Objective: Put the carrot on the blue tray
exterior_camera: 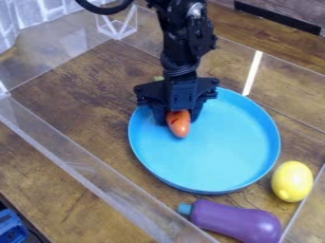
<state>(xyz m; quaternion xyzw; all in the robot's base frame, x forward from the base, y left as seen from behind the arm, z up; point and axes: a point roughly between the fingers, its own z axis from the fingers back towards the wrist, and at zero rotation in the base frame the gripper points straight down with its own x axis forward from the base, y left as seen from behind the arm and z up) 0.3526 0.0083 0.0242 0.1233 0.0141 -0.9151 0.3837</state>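
Camera: carrot (181,122) pinched between gripper (177,111) jaws, over blue tray (229,150).

Desk (76,90): dark brown wood, boards with visible grain running diagonally across the view, glossy finish. Clear plastic barrier (76,166): transparent wall panels standing along the near left edge of the desk and along its far left side, edges catching light. Light: a bright white strip on the clear barrier panel at upper right; softer glare across the upper left boards. Upper left corner: pale, blurred shapes behind the clear panel, not identifiable. Lower left corner: a small blue patch, unclear.
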